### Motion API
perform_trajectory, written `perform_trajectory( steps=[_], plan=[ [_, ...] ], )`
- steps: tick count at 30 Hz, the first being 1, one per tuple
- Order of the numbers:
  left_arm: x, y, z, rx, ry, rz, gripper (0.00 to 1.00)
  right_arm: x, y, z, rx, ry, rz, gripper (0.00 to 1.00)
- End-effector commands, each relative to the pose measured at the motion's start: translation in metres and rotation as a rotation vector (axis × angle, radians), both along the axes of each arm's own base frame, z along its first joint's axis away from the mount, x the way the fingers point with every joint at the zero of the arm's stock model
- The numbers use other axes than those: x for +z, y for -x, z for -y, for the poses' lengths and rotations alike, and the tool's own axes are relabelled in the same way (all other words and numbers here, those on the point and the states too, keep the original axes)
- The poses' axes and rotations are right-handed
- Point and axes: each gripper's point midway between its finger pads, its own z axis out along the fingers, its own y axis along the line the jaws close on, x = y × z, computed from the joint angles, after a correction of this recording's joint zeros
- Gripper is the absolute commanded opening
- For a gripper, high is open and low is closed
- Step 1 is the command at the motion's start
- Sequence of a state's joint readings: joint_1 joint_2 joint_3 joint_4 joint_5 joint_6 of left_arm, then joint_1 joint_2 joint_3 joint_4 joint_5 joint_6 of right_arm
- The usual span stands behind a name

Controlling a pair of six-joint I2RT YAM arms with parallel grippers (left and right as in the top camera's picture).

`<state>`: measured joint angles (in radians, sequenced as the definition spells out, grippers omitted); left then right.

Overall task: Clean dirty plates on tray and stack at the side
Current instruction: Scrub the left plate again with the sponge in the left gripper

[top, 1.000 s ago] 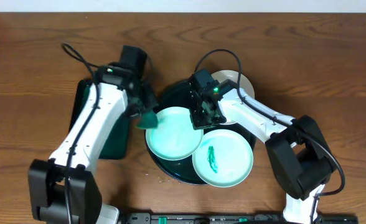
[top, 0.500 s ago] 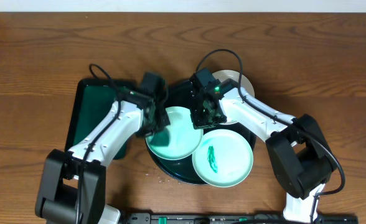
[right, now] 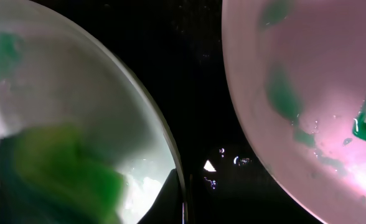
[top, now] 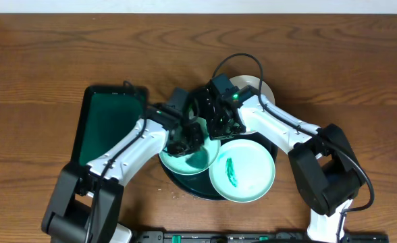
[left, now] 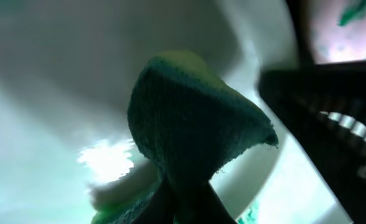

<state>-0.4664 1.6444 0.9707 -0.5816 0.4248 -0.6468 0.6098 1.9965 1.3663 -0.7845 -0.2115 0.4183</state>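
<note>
Half a second ago your left gripper (top: 185, 137) hung at the rim of the left plate (top: 181, 163); now it is over that plate's middle, and the green tray (top: 107, 128) lies uncovered. The plate is pale mint and sits in the black tray (top: 183, 183). The smeared plate (top: 242, 172), with a dark green streak at its centre, overlaps the tray's front right rim. The back plate (top: 260, 88) shows white behind the right arm. Only the left wrist view shows you the jaws clenched on a dark green sponge (left: 189, 130) against the glossy plate. Only the right wrist view shows the right gripper (right: 180, 199) pinching the left plate's rim.
</note>
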Motion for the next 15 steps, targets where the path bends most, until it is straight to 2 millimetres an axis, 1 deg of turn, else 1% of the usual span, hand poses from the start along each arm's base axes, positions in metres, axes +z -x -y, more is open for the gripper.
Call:
perform_trajectory(
  steps=[1,5,6,8,11,12,15],
  plan=[
    [-0.006,-0.003,-0.007,-0.006,-0.04,0.024,0.07,-0.006,-0.005,0.005,-0.034,0.024,-0.008,0.01],
    [-0.012,-0.014,-0.03,0.034,-0.148,0.067,0.07,-0.007,-0.004,0.006,-0.034,0.027,-0.012,0.01],
    [-0.013,-0.018,-0.038,0.05,-0.187,0.085,0.07,-0.007,-0.004,0.006,-0.034,0.027,-0.012,0.01],
    [-0.014,-0.023,-0.046,0.064,-0.229,0.106,0.07,-0.007,-0.004,0.006,-0.034,0.027,-0.012,0.01],
    [-0.015,-0.035,-0.072,0.054,-0.377,0.184,0.07,-0.007,-0.004,0.006,-0.034,0.027,-0.012,0.01],
    [-0.013,-0.042,-0.087,0.067,-0.463,0.224,0.07,-0.007,-0.004,0.006,-0.034,0.027,-0.012,0.01],
    [-0.01,-0.049,-0.101,0.071,-0.547,0.266,0.07,-0.007,-0.004,0.006,-0.034,0.027,-0.011,0.01]
  ],
)
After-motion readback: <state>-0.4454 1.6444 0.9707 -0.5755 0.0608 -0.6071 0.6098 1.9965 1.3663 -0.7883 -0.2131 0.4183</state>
